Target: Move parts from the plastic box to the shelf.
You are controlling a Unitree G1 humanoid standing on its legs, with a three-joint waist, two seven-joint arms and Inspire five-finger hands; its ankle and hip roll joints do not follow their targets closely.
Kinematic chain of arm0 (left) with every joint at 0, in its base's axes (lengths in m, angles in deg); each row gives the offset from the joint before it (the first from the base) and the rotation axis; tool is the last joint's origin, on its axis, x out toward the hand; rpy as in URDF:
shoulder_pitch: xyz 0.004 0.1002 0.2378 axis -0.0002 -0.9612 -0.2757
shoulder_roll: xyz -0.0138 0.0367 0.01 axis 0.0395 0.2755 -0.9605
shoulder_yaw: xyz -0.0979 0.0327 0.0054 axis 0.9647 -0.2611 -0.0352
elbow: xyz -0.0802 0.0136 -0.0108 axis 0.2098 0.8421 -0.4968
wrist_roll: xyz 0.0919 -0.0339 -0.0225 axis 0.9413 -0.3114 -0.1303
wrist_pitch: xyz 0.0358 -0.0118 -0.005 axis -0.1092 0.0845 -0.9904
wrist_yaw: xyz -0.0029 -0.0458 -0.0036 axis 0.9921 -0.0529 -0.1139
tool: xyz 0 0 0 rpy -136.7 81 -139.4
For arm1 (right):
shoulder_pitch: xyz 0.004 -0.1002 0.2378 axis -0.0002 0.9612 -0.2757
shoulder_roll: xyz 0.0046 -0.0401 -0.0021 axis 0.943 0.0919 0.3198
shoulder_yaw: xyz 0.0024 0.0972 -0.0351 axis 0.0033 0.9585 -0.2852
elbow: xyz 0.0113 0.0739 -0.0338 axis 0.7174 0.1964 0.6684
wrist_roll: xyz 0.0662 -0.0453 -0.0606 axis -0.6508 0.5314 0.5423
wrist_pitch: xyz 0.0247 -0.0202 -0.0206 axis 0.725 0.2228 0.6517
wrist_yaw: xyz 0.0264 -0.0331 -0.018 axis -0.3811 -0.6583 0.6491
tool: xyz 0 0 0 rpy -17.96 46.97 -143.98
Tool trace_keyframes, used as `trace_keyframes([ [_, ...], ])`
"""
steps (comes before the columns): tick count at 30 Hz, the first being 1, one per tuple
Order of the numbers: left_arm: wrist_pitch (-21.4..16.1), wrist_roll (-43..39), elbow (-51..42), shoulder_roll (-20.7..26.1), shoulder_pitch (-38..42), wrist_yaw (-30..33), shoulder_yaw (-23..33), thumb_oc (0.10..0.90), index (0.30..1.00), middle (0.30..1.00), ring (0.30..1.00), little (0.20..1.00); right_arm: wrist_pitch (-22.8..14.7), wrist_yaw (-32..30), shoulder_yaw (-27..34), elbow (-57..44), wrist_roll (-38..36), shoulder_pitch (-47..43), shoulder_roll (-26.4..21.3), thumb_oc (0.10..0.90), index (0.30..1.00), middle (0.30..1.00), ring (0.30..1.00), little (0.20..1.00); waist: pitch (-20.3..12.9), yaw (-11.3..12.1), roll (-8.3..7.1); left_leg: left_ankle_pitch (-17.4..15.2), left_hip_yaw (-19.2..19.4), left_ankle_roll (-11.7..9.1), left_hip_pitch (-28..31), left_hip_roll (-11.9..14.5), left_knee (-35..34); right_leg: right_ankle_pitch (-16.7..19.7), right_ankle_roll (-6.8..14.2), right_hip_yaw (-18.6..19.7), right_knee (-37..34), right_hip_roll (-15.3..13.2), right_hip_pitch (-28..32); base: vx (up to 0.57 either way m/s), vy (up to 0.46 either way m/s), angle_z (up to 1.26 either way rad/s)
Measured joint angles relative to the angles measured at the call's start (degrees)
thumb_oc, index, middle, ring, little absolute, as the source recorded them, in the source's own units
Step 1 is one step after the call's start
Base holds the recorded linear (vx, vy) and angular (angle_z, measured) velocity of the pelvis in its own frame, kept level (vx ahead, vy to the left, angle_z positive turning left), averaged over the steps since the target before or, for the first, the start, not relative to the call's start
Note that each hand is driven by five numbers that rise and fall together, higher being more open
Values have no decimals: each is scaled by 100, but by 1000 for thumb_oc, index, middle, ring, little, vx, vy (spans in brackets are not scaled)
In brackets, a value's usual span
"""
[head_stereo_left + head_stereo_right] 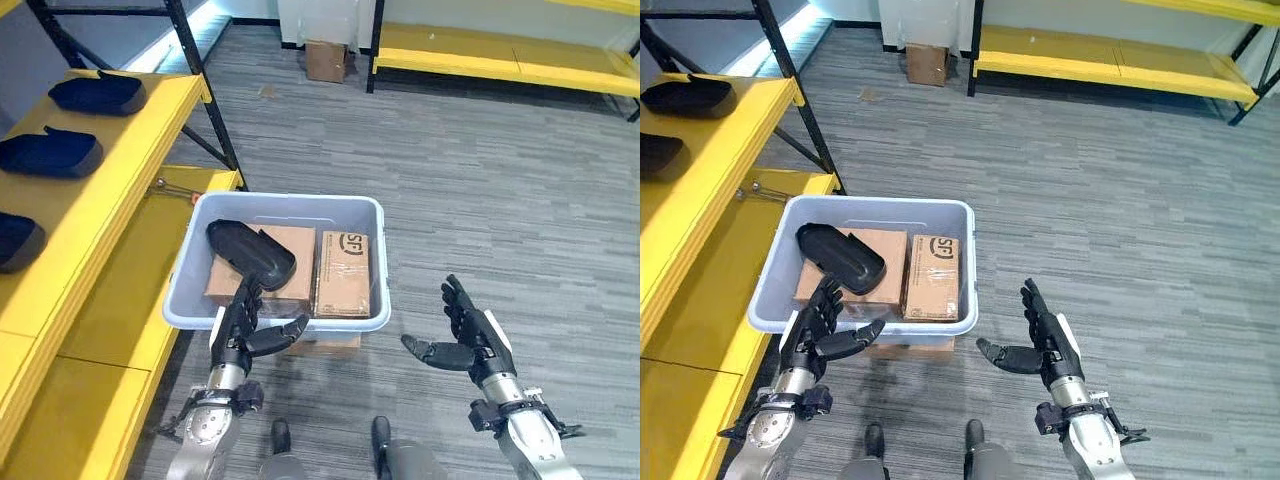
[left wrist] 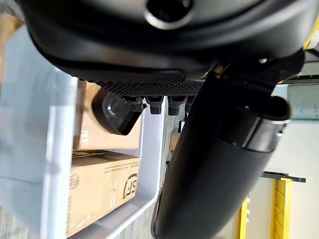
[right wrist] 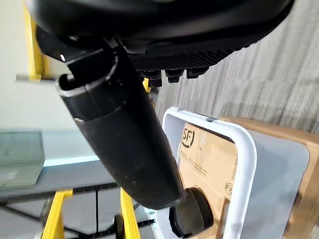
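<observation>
1. The yellow shelf [image 1: 120, 150] runs down the left side of the frame; three dark blue-black parts [image 1: 50, 153] already lie on its top board, well apart from one another, and bare board remains toward the lower left
2. The plastic box [image 1: 375, 260], pale grey with a rolled rim, sits at centre frame just beside the shelf's lower board, and appears to rest on a cardboard piece seen under its near edge
3. Two cardboard cartons [image 1: 343, 272] lie flat side by side in the box, covering its floor
4. The black part [image 1: 250, 252] lies on top of the left carton, toward the box's left wall; it looks like a stiff moulded shell, elongated, rounded at one end, probably light and smooth, so likely slippery. A grip across its narrow middle, thumb opposite the fingers, seems the safest hold
5. The left hand [image 1: 243, 330] shows at the box's near-left rim, fingers straight and reaching up toward the part, thumb spread, holding nothing; whether it touches the rim cannot be told
6. The right hand [image 1: 465, 335] hangs over the carpet at lower right, clear of the box, fingers spread wide, empty
</observation>
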Motion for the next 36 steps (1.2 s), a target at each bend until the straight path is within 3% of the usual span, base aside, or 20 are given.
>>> trace_keyframes([
  [4, -1, 0, -40, 10, 67, 63, 150, 900, 1000, 1000, 1000, 1000, 7, 43, -181, -5, 219, -21, -21, 900, 1000, 1000, 1000, 1000, 6, 19, -47, -170, 273, 194, -30, -284, 55, 393, 247, 155, -662, -294, 151, 40, 172, -25],
  [8, -3, 3, -113, 8, 137, 134, 224, 900, 1000, 1000, 1000, 1000, 13, 51, -203, -9, 640, -93, -116, 900, 1000, 1000, 1000, 1000, 3, 49, -89, -186, 261, 219, -228, -356, 52, 653, 318, 89, -1146, -389, 208, 37, 82, 2],
  [12, -2, 11, -171, -23, 139, 225, 232, 900, 1000, 1000, 1000, 1000, 14, -15, -179, -33, 1327, -380, -704, 900, 1000, 1000, 1000, 1000, 13, 107, -140, -184, 146, 216, -391, -337, 79, 749, 313, -56, -1299, -353, 205, 30, -3, 11],
  [18, -39, 22, -447, 35, 247, 329, 423, 900, 1000, 1000, 1000, 1000, 21, -282, -141, -59, 2283, -1356, -1583, 900, 1000, 1000, 1000, 1000, 28, 249, -484, -129, -216, 156, -882, -252, 235, 753, 279, -381, -1302, -276, 9, 22, -84, 28],
  [22, -36, 23, -447, 55, 306, 381, 428, 900, 1000, 1000, 1000, 1000, -11, -486, -291, -53, 2705, -2239, -1861, 900, 1000, 1000, 1000, 1000, 44, 443, -603, -67, -393, 123, -1068, -244, 232, 761, 265, -539, -1302, -249, -85, 14, -60, 18],
  [30, -32, 23, -476, 143, 408, 391, 378, 900, 1000, 1000, 1000, 1000, -12, -543, -702, -58, 2891, -2872, -1779, 900, 1000, 1000, 1000, 1000, 138, 785, -783, -45, -587, 114, -1226, -259, 231, 734, 248, -772, -1302, -240, -122, 35, -3, 13],
  [36, -24, 23, -469, 265, 638, 384, 342, 900, 1000, 1000, 1000, 1000, -5, -478, -864, -4, 2890, -2883, -1564, 900, 1000, 1000, 1000, 1000, 188, 816, -859, -67, -746, 144, -1337, -366, 343, 694, 255, -918, -1297, -324, -81, 56, 152, 16],
])
